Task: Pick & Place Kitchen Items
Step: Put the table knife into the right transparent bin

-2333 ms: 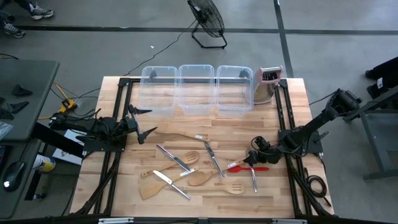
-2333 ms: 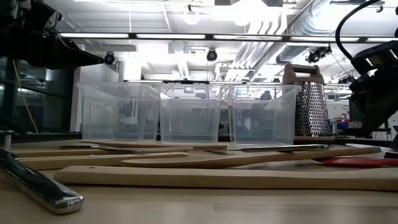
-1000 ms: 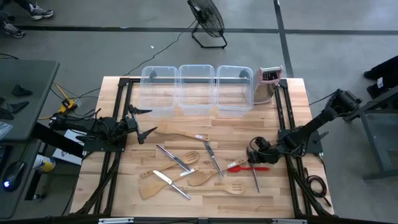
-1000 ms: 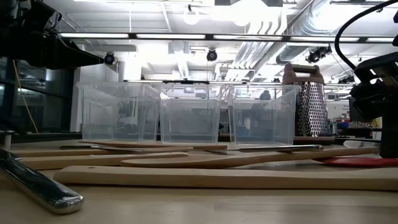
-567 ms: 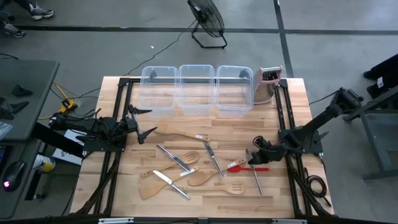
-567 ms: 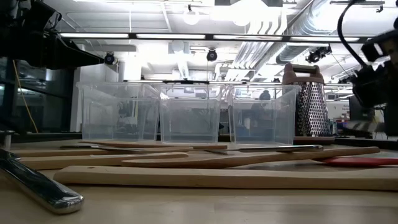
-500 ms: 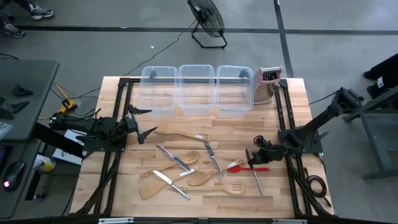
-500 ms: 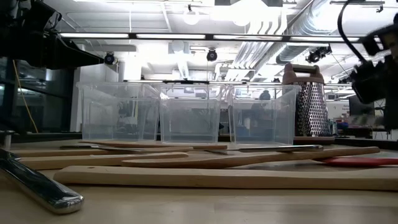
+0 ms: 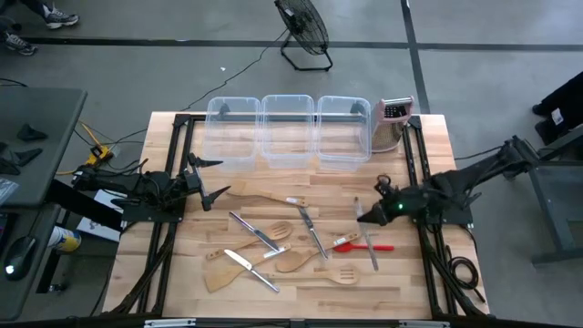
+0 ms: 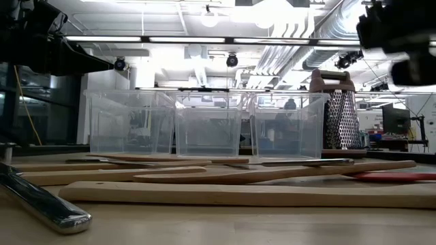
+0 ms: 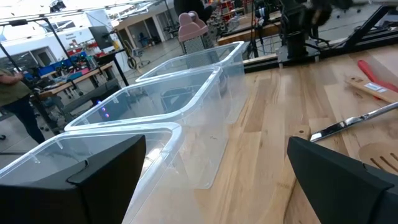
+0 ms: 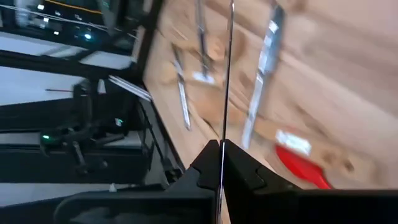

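High view showed the right gripper point(image 9: 363, 212) near the table's point(image 9: 437, 146) right edge, fingers clamped on a thin silver knife point(image 9: 357, 208); the left gripper point(image 9: 211, 179) waited with fingers apart at the left edge. Three clear plastic tubs point(image 9: 288, 130) lined the far edge, with one red spatula point(image 9: 351, 244) and pale wooden spoons point(image 9: 278, 230) lying mid-table.

A grey concrete floor point(image 9: 109, 82) crossed by dark lines surrounds the pale wooden tabletop point(image 9: 435, 146). A black floor fan point(image 9: 303, 29) stands beyond its far edge, a cable trailing from it. A grey side desk point(image 9: 32, 137) sits at the left. In the low view, ceiling ducts point(image 10: 327, 30) and bright strip lights point(image 10: 204, 39) run overhead.
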Robot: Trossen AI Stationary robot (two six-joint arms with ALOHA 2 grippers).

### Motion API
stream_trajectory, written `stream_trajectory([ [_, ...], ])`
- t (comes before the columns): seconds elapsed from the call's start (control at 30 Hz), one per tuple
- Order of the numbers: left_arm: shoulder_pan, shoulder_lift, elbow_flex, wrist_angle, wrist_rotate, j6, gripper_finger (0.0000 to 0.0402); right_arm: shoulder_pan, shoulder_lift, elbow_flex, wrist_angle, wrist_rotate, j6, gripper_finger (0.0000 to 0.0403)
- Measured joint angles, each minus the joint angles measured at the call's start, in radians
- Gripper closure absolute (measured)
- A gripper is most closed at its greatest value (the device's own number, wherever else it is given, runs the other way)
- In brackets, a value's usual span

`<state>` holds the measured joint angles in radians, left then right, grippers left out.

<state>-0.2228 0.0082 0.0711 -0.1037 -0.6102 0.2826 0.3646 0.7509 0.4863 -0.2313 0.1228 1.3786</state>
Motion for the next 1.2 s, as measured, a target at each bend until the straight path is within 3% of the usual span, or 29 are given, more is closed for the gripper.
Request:
stream_trajectory([
  [0.5,0.0,0.0,0.0,0.0,0.0,0.0,0.0014,-0.401,0.034,0.262,-0.007,-0.018,-0.34,0.04],
  [0.83,0.0,0.0,0.0,0.0,0.0,0.0,0.0014,-0.707,0.264,0.502,-0.122,0.026,-0.555,0.04],
  [1.2,0.0,0.0,0.0,0.0,0.0,0.0,0.0014,-0.902,0.542,0.742,-0.243,0.035,-0.734,0.04],
])
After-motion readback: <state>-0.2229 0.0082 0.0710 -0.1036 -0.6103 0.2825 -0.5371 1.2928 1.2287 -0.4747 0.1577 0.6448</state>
